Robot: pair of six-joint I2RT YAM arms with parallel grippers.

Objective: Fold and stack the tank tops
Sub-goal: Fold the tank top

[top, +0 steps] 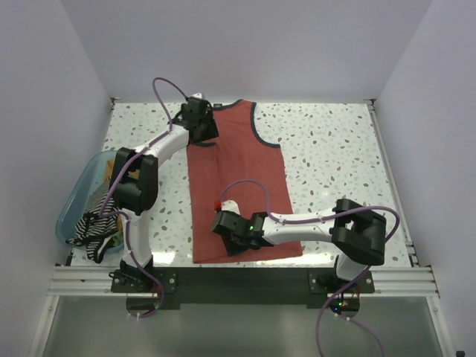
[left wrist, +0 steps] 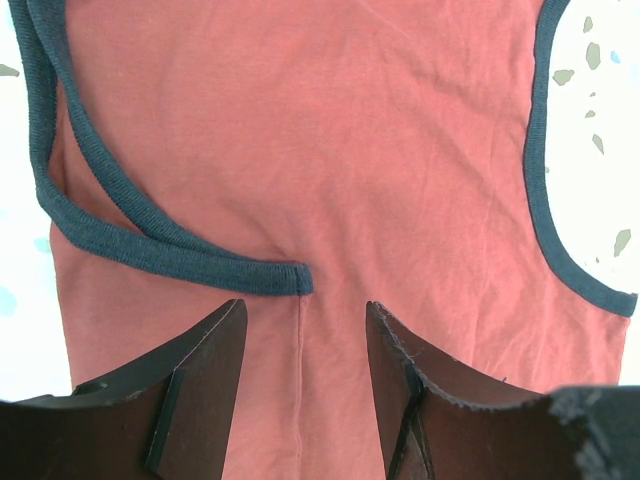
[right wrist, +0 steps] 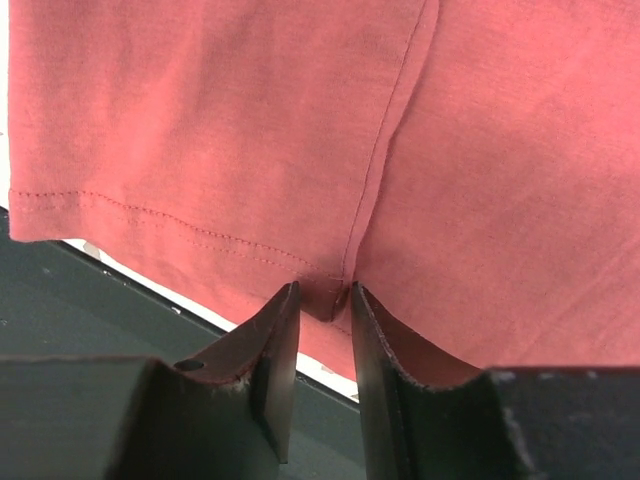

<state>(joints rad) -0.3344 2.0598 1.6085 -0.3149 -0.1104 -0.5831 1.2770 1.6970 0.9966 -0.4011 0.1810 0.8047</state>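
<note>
Lying flat on the speckled bench (top: 335,149), the rust-red tank top (top: 245,171) stretches from the far side down to the near edge, a little left of the middle. Its shoulder end points away from the arms and its hem (right wrist: 150,215) lies along the near edge of the bench. The navy trim (left wrist: 150,245) runs around the armholes. On the far left side one strap is folded over onto the red cloth, and its end lies just in front of the left claw (left wrist: 302,320).

The left claw hovers over this far left part of the top. Its two fingers stand well apart and nothing is between them, only the cloth below.

The right claw (right wrist: 323,300) is at the near hem, at the place where a stitched seam (right wrist: 390,130) meets the edge. Its fingers are drawn close together, and the small fold of hem at the seam is between the tips, not yet pinched.

At the left edge of the bench stands a translucent teal bin (top: 74,204), beside the left arm. A black-and-white striped tank top (top: 95,230) hangs over its near rim. A bit of orange cloth (top: 110,169) shows further back in the bin, partly hidden by the arm.
</note>
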